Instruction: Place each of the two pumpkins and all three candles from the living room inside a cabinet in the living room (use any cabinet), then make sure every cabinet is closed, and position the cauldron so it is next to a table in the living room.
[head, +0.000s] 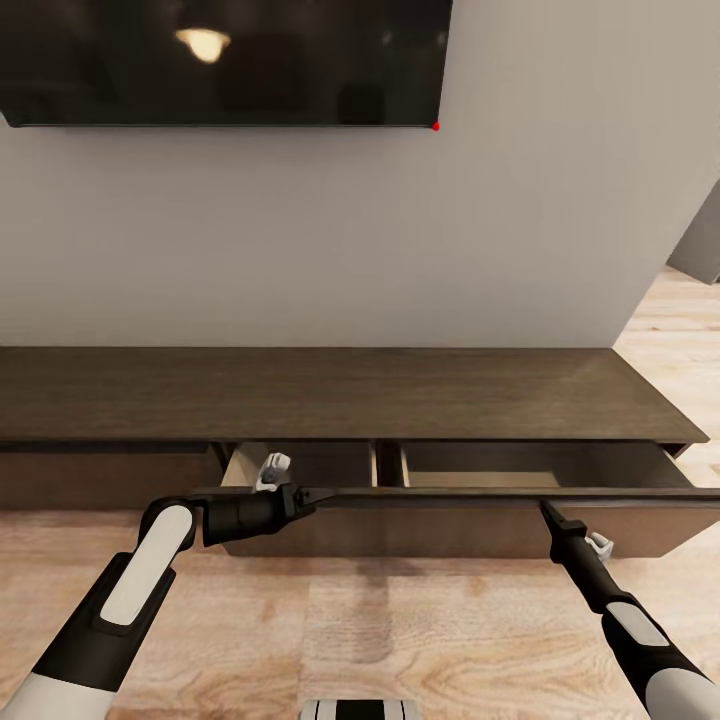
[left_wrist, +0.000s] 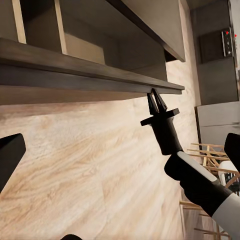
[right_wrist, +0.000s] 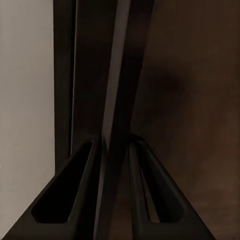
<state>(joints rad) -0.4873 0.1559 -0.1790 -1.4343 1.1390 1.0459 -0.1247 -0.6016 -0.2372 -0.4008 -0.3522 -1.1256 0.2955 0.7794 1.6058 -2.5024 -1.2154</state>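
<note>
The cabinet (head: 340, 395) stood against the white wall (head: 400, 240), occupying the centre of the head view, with its long drawer front (head: 450, 497) pulled out toward the robot. Behind that front, two pale compartments were exposed, separated by a divider (head: 389, 465) near the middle. Nothing could be made out lying in either compartment.

The left gripper (head: 305, 497) sat at the 7 o'clock portion of the head view, its fingers pointing along the top edge of the drawer front from the left end. Its jaws were released.

The right gripper (head: 545, 507) reached up from 5 o'clock and met the same edge farther right. The right wrist view showed the two fingers (right_wrist: 75, 200) clenched on either side of the thin dark edge of the drawer front (right_wrist: 112, 125). The left wrist view confirmed it: the right gripper (left_wrist: 156, 102) had its fingertips pinched at the lip of the drawer front (left_wrist: 75, 77).

A dark television screen (head: 225, 60) hung on the wall at 11 o'clock. Pale wooden floor (head: 340, 620) lay beneath both arms.
</note>
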